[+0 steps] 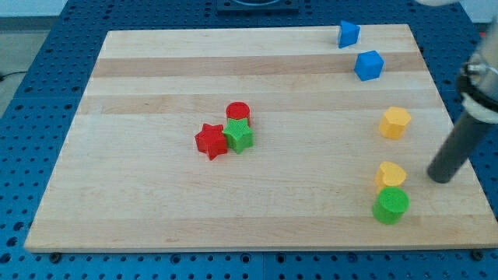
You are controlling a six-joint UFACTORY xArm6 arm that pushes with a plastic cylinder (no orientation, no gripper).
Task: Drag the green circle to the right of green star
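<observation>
The green circle (390,205) sits near the board's bottom right, touching a yellow block (390,174) just above it. The green star (239,136) lies near the board's middle, touching a red star (211,141) on its left and a red circle (238,112) above it. My tip (441,180) is at the board's right side, to the right of and slightly above the green circle, apart from it.
A yellow block (395,122) lies on the right side above the lower yellow one. Two blue blocks (369,64) (348,33) sit at the top right. The wooden board (156,78) rests on a blue perforated table.
</observation>
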